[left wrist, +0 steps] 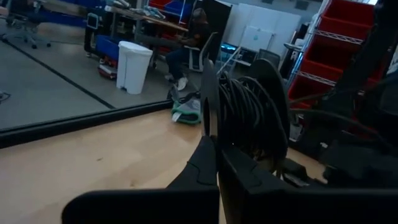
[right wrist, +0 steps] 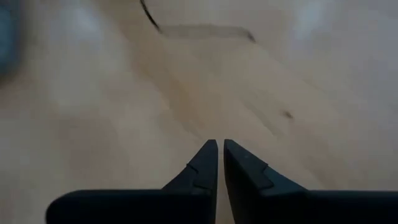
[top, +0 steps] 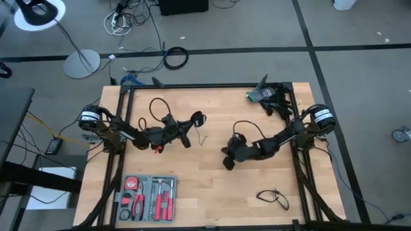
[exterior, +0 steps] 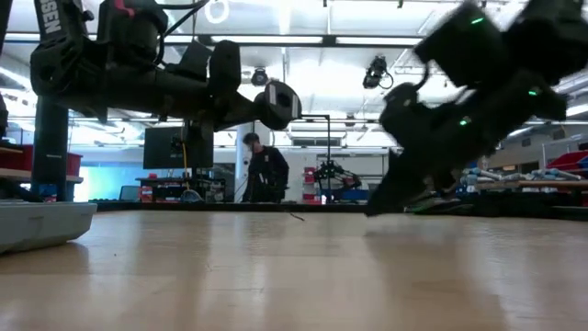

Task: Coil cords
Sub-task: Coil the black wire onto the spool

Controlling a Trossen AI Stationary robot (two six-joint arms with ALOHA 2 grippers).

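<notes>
High view, from the left: near the front edge of the pale wooden table [top: 212, 192], a grey open tool case [top: 148, 179] with red-handled tools. Farther in, the left gripper [top: 190, 123], raised off the wood, fingers [left wrist: 205, 165] pressed together on a wound bundle of thin black cord [left wrist: 245, 102]. Hangs clear of the table at the fingertips, that bundle [top: 198, 118], round and dark in the low view [exterior: 280, 103]. Just right of it, flat on the wood and touching neither gripper, a short thin black cord [top: 204, 138], loose and uncoiled. Right of centre, the right gripper [top: 227, 162], angled down toward the boards and close above them; fingers [right wrist: 202, 168] all but together, a bare sliver between, nothing in them. Ahead of those tips in the right wrist view, a thin dark strand [right wrist: 149, 15] on the wood. Toward the front right corner, a pair of dark-rimmed spectacles [top: 273, 197], well apart from both arms.
</notes>
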